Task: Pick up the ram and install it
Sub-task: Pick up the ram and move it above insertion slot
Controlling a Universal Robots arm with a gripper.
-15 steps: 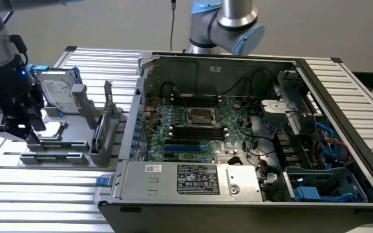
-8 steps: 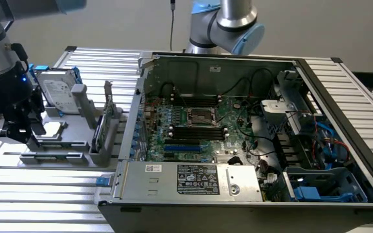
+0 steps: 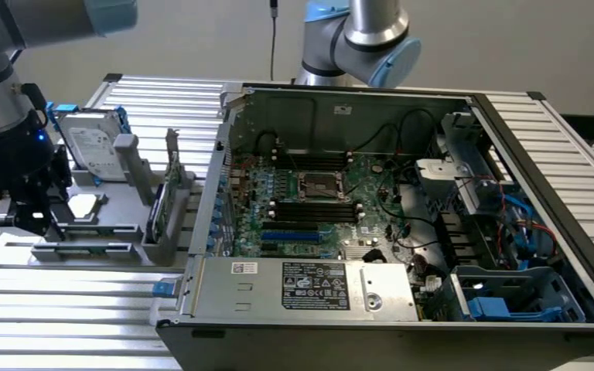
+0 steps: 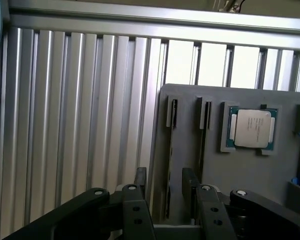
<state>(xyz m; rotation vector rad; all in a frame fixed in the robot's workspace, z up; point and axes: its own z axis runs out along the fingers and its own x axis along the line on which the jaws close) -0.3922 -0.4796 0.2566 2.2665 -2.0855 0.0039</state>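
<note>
My gripper [image 4: 165,186] is open, and its two black fingers [image 4: 140,181] stand on either side of a long narrow slot [image 4: 171,150] in the grey parts holder [image 4: 215,200]. A dark strip runs along that slot; I cannot tell whether it is the ram seen edge-on. A second, similar slot [image 4: 203,145] lies beside it. In the exterior view the gripper [image 3: 41,220] hangs over the near end of the holder [image 3: 90,249], at that view's left. The black memory slots [image 3: 312,210] sit on the motherboard inside the open computer case [image 3: 308,286].
A square silver processor chip [image 4: 252,128] rests in the holder's pocket. A hard drive [image 3: 90,148] and an upright card with a metal bracket [image 3: 169,189] stand on the holder. The ribbed metal table [image 3: 59,309] carries everything. A second arm's joint [image 3: 374,42] stands behind the case.
</note>
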